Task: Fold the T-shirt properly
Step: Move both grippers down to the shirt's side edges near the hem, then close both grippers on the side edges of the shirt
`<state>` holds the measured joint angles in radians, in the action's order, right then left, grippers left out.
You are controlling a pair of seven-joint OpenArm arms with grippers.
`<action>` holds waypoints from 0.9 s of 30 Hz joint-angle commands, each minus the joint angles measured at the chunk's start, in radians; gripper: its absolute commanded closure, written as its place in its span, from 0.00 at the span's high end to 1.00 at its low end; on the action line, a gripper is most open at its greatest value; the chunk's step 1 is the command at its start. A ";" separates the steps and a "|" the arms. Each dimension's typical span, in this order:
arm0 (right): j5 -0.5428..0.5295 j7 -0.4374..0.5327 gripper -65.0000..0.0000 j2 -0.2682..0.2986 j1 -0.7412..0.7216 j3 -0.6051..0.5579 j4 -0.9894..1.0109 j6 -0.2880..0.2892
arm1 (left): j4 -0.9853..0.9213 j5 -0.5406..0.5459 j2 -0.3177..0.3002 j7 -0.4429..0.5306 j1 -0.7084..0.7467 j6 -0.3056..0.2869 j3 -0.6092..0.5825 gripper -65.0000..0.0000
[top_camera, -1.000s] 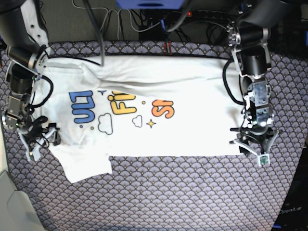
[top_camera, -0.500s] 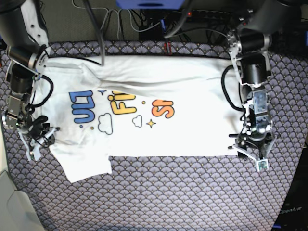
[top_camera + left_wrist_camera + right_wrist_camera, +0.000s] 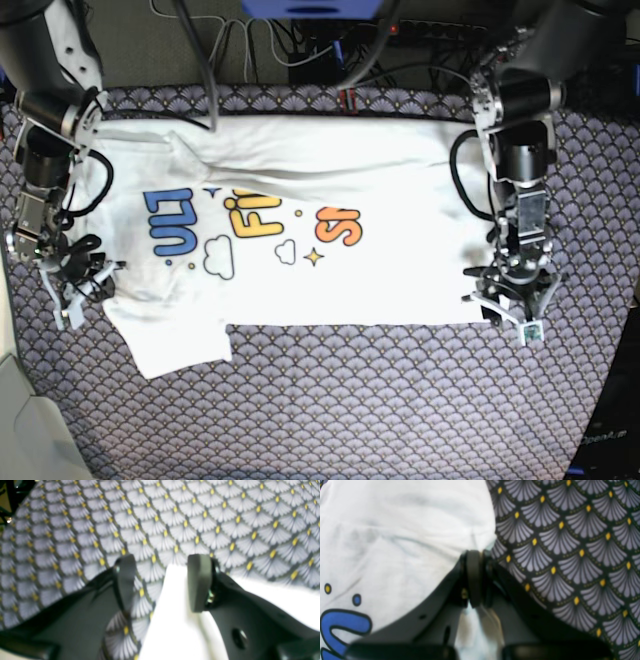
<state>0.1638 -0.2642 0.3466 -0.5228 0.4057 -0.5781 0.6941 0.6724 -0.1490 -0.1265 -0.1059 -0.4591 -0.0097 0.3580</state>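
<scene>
One T-shirt (image 3: 300,230) lies flat on the patterned cloth (image 3: 400,400), between two arms, both reaching down. The right gripper (image 3: 475,577) is clamped on the shirt's edge. The left gripper (image 3: 160,582) stands apart, its fingers (image 3: 197,582) astride the shirt's corner; only the wrist view shows this.

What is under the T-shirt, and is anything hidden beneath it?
The T-shirt lies flat on a fan-patterned cloth, which shows all around it. Whatever lies under the shirt itself is covered and cannot be seen.
</scene>
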 commanded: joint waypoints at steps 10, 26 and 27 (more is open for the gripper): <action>0.004 -0.008 0.00 0.006 -0.021 0.000 -0.012 0.004 | -0.007 -0.001 -0.005 0.054 -0.039 0.004 0.000 0.51; 0.004 -0.008 0.00 -0.008 -0.024 -0.001 -0.012 0.004 | -0.092 0.006 0.012 0.105 -0.059 0.004 0.002 0.50; 0.004 -0.008 0.00 -0.008 -0.024 -0.001 -0.012 0.004 | -0.092 0.006 0.012 0.122 -0.056 0.004 0.002 0.50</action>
<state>0.1646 -0.2646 0.3325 -0.5255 0.4053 -0.5819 0.6910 0.5671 -0.1413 -0.1074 -0.0105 -0.4877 -0.0071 0.3588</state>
